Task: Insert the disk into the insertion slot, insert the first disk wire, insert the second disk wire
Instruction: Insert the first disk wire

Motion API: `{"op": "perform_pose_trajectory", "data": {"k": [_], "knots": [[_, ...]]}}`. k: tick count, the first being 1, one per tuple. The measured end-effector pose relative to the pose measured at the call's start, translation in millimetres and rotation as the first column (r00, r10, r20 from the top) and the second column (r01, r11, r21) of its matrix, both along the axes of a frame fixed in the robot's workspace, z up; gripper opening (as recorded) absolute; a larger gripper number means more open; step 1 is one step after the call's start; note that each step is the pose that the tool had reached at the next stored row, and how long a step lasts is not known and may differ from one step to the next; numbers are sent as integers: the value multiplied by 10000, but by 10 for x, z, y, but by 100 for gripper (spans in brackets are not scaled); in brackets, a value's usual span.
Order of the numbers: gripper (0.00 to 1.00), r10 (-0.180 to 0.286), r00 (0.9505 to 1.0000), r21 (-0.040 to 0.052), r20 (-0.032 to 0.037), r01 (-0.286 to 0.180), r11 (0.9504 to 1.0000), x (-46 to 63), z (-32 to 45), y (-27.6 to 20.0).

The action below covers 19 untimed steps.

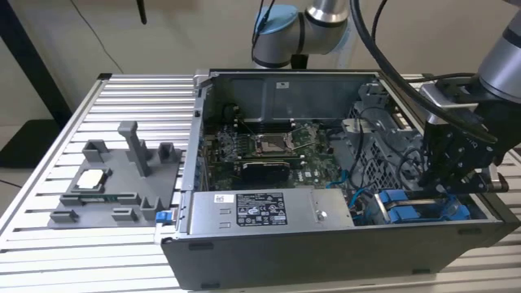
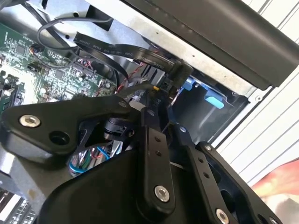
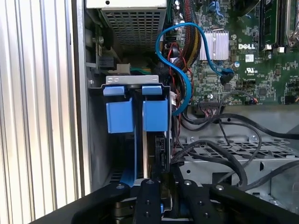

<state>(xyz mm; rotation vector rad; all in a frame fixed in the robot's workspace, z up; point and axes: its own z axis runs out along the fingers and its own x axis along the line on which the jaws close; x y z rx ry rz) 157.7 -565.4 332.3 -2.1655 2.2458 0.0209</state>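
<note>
Down in the near corner of the computer case [image 1: 326,256], on the exterior view's right, the disk [image 3: 148,154] stands on edge in the slot [image 3: 122,80]. Its blue frame [image 1: 411,212] shows between the grey walls of the bay. It looks well down in the bay, though how fully seated I cannot tell.

I judge the disk to be stiff, dense for its size and easily hurt by a knock. Its bare metal faces are smooth, so a light pinch could slide. The blue plastic frame is the softer part, and its tabs would flex if squeezed hard. The best hold is across the two flat faces near the upper edge, clear of the tabs and the connector end.

The gripper [image 3: 162,183] comes straight down over that edge. Its jaws are drawn close together and seem to pinch the plug of a black disk cable between them, though the contact itself is hidden.

Just beside the disk, toward the middle of the case, a blue cable [image 3: 184,81] loops. Loose black cables [image 3: 224,126] lie across a perforated metal cage. In the second wrist view a flat black cable [image 2: 121,46] ends in a plug at the gripper [image 2: 152,105].

Further left are the green circuit board [image 1: 269,149] and the grey power box [image 1: 260,210]. Beyond the case a grey tray [image 1: 114,183] rests on the ribbed table [image 1: 138,97].
</note>
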Motion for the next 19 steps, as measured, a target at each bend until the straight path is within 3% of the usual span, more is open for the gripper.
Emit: {"op": "perform_pose_trajectory", "data": {"k": [1, 17, 19], "knots": [[27, 0, 10000, 0, 0, 0, 10000, 0, 5, 0], [27, -2, 10000, -2, -1, 2, 10000, 0, 275, 2], [27, -2, 10000, 32, 0, 2, 10000, 0, 307, 2]]}}
